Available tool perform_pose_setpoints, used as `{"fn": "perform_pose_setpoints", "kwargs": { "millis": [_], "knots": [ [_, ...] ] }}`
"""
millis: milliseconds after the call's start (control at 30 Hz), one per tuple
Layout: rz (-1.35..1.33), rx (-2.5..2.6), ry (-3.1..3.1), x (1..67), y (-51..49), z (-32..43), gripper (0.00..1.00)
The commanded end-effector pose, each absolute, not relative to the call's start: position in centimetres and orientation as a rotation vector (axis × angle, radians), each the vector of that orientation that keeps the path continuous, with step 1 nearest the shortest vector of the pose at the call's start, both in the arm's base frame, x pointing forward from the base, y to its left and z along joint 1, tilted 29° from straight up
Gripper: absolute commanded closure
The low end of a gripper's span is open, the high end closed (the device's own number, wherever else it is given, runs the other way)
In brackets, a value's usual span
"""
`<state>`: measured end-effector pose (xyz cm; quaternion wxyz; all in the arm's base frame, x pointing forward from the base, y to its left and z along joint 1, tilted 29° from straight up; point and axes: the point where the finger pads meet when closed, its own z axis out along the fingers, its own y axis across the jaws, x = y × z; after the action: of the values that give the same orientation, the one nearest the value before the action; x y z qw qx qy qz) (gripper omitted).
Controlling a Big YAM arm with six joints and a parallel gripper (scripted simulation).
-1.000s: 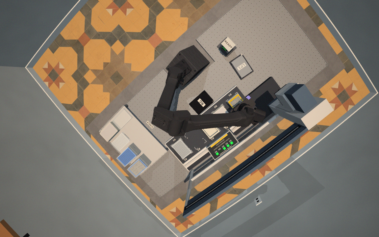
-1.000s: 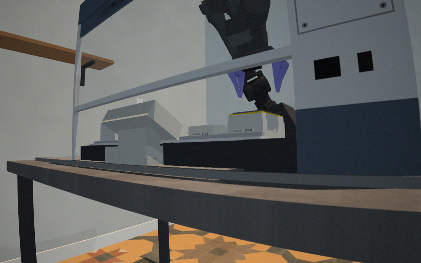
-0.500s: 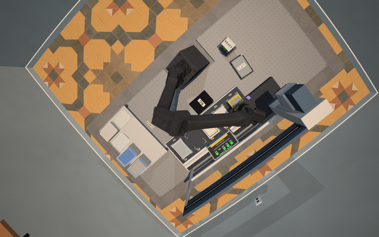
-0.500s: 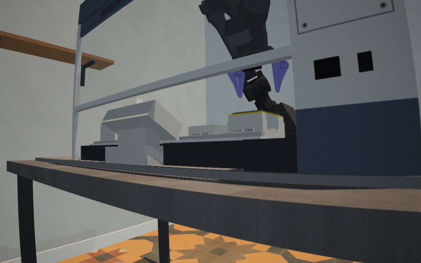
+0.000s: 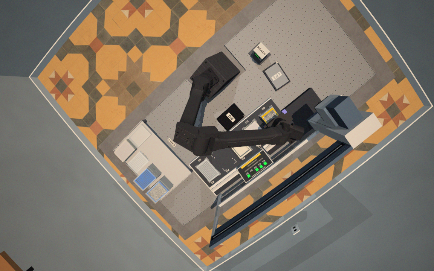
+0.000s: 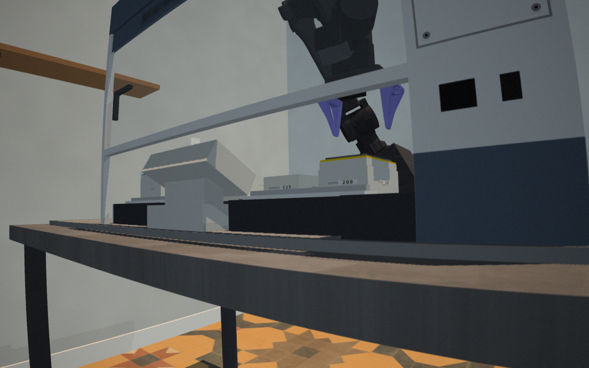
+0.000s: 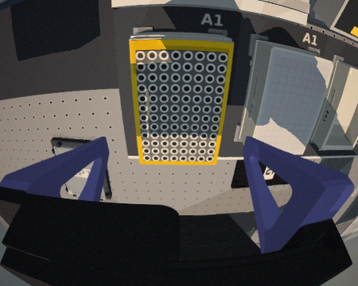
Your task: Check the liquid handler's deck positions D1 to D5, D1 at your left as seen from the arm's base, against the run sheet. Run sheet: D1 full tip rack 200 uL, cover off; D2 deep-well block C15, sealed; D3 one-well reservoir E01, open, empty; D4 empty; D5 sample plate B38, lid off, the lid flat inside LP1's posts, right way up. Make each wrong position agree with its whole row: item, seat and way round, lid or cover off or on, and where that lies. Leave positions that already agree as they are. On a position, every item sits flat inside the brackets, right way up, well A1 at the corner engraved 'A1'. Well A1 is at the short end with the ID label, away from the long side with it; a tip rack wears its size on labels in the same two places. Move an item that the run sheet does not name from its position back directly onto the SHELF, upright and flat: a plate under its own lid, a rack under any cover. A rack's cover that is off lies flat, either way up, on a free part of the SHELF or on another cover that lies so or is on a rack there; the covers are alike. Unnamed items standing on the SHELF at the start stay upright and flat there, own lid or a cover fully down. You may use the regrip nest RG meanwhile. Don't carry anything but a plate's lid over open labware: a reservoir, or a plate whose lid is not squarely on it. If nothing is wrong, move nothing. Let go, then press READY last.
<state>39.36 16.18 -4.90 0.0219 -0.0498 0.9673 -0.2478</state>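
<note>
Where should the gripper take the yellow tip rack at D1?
Take the tip rack by its two long side walls, high up, coming straight down. Its long axis runs between the open gripper's fingers, so they straddle its short width. It stands taller than the neighbouring deep-well block, which leaves the upper walls free.
</note>
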Motion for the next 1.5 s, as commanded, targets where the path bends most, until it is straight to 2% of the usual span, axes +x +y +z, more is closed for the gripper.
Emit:
{"fn": "perform_pose_setpoints", "kwargs": {
  "millis": [0,700,767,800,900,1200,1367,1467],
  "knots": [
    [-0.712,-0.075,2.965,41.2,16.7,-2.4,0.0],
    [-0.682,-0.115,2.947,40.7,21.5,3.9,0.0],
    [-0.682,-0.115,2.947,40.7,21.5,3.9,0.0],
    [-0.775,-0.116,3.003,38.8,19.2,1.3,0.0],
    [-0.681,-0.115,2.948,40.5,22.2,5.1,0.0],
    [-0.677,-0.115,2.949,40.1,23.5,7.9,0.0],
    [-0.761,-0.098,2.997,38.8,21.3,6.3,0.0],
    [-0.674,-0.115,2.95,39.9,24.5,9.7,0.0]
  ]
}}
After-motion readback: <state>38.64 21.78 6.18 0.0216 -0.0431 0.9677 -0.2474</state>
